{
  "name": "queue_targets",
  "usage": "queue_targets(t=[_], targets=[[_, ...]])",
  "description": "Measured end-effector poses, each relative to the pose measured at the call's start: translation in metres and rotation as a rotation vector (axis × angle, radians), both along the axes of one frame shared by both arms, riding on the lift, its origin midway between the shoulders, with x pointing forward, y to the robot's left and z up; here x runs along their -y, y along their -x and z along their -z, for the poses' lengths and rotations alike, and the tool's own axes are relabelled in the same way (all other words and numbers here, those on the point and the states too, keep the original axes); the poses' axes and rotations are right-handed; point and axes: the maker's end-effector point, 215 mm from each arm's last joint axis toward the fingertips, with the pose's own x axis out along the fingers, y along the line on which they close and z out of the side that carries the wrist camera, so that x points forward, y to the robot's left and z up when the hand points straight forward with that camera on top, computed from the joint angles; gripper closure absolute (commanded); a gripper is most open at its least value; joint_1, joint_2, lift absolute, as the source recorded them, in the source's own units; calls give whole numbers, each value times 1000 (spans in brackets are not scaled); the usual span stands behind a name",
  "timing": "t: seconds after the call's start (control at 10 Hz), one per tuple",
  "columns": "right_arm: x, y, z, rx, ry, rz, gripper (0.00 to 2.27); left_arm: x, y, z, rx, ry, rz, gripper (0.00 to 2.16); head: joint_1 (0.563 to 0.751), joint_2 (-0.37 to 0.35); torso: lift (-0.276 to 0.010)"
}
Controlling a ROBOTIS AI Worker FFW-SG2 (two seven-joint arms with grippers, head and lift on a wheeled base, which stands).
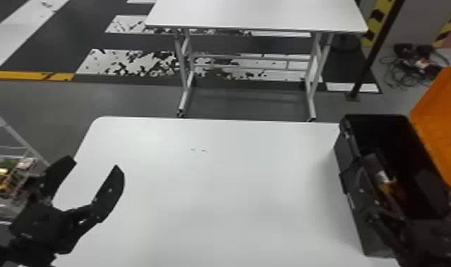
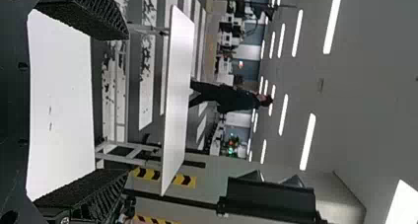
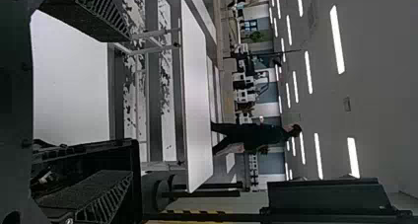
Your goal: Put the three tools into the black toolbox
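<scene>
I had a white table (image 1: 217, 184) in front of me, with the toolbox (image 1: 363, 230) on its right side and the orange lid (image 1: 443, 131) swung back toward the outer side. The right gripper (image 1: 396, 164) was well above the toolbox, fingers well parted and nothing clasped between them, so I judged the release done and the step in hand to be backing away. To do that well, I would have wanted the fingers kept clear of the toolbox, and no sideways swing toward the lid. The left gripper (image 1: 94, 164) was moving over the table's left edge, fingers spread and empty. Down in the toolbox, between the right gripper's fingers in the head view, was a tool (image 1: 387, 187): as far as the dark interior let me tell, it had a pale, shiny section, a yellow part next to that, and a duller orange-brown patch alongside. I could not count all three tools in there.
</scene>
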Motion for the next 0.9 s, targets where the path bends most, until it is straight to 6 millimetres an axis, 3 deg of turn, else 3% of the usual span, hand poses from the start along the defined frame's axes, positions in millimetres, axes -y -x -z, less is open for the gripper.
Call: queue_targets(t=[0.1,0.3,0.4,0.6,0.9], targets=[[-8,6,11,-15,10,17,36,-3,-1,12,-42,25,-59,39,695,129,-51],[-27,12,31,-57,37,17,43,38,-3,20,-71,28,-31,39,695,108,-51],[-35,14,36,-74,50,12,46,47,-2,23,-85,27,-11,39,695,96,-51],[-38,16,45,-103,56,16,49,48,5,26,-102,17,-13,43,695,102,-51],[-40,15,42,-103,53,9,76,50,12,20,-91,1,-7,46,695,101,-51]])
